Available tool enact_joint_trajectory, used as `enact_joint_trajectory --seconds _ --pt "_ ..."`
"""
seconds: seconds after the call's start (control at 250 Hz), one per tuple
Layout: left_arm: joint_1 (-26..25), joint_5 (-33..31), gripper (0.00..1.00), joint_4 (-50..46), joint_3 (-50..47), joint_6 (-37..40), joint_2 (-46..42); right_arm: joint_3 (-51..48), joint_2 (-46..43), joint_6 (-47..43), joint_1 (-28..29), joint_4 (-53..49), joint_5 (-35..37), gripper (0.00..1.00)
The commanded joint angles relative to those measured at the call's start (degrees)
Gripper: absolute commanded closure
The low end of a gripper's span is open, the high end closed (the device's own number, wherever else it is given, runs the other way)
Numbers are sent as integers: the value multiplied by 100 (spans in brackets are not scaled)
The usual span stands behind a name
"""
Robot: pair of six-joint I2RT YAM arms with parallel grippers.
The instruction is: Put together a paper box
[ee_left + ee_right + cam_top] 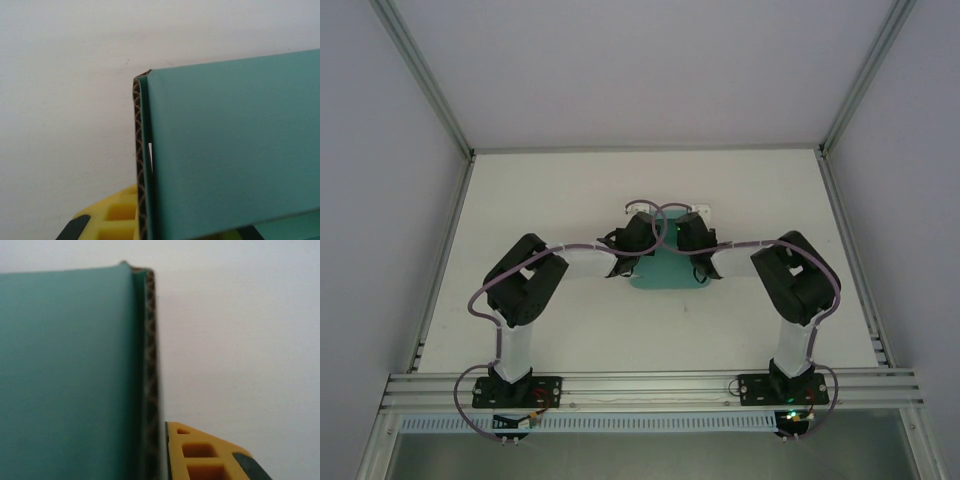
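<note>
paper box [661,272] half hidden under both wrists | left jaws pinch its edge | right jaws likewise

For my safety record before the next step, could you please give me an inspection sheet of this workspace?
Surface: white table, no marks seen.
Job's things: teal paper box, corrugated card, mid-table between both tools.
Clutter: nothing seen.
Tools: left tool and right tool, each shut on a side edge of the paper box.
Cables: purple cables along both arms, looping near the wrists.
Surroundings: aluminium frame, plain pale walls.
</note>
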Motion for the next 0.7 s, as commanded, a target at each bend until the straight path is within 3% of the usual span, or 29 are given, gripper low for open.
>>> enact_joint_trajectory --seconds 0.0,0.276,0.443,0.555,0.655,0.699 --pt "-103 607 100 -926 -291 136 138 41 -137 415 -67 307 413 100" --pt "-105 379 100 -1150 -132 -64 98 229 -153 414 -144 -764 822 100" --pt "-107 454 100 -1129 -114 -86 120 186 -128 1 -151 -849 859 100" --pt "-103 450 100 -1125 -145 -72 69 276 -66 -331 -155 -1038 1368 100" --pt "-104 417 100 -1118 -196 -80 -20 422 -16 -25 -130 -1416 1821 100" --pt "-103 389 100 -1128 -210 -112 -61 619 21 561 -128 -2021 2141 98"
